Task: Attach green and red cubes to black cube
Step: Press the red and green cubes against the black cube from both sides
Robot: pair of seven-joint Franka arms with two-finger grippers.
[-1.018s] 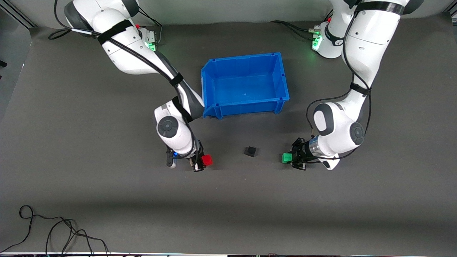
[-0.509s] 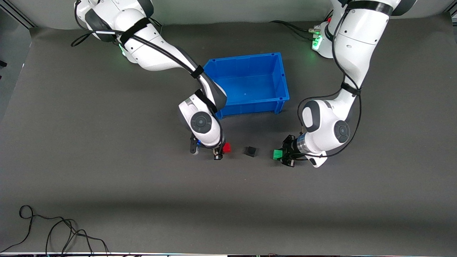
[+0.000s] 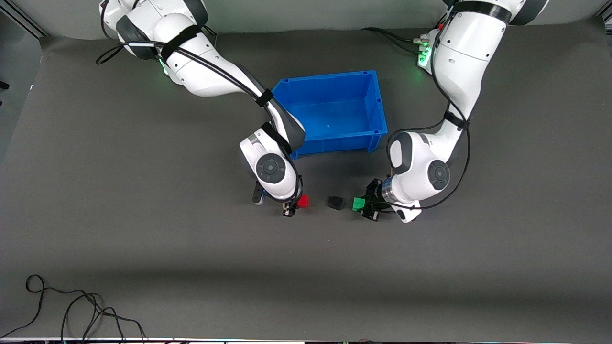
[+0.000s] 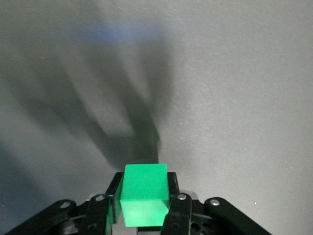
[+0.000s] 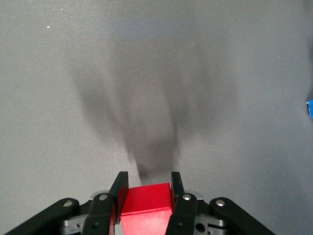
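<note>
Three cubes: black cube point(image 3: 336, 202) alone on counter point(image 3: 143, 191), seemingly untouched; green cube point(image 3: 358, 204) clamped in left claw point(image 3: 367, 206); red cube point(image 3: 302, 201) clamped in right claw point(image 3: 292, 206).

White arms point(image 3: 205, 81), black cables, seemingly black claws.

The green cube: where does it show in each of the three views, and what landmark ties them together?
Front view: the green cube is held in the left gripper, beside the black cube, toward the left arm's end of the table.
Left wrist view: green cube at the bottom middle, clamped between the fingers.
Right wrist view: not in it; only the red cube shows.
Shared landmark: the grey table mat.
</note>
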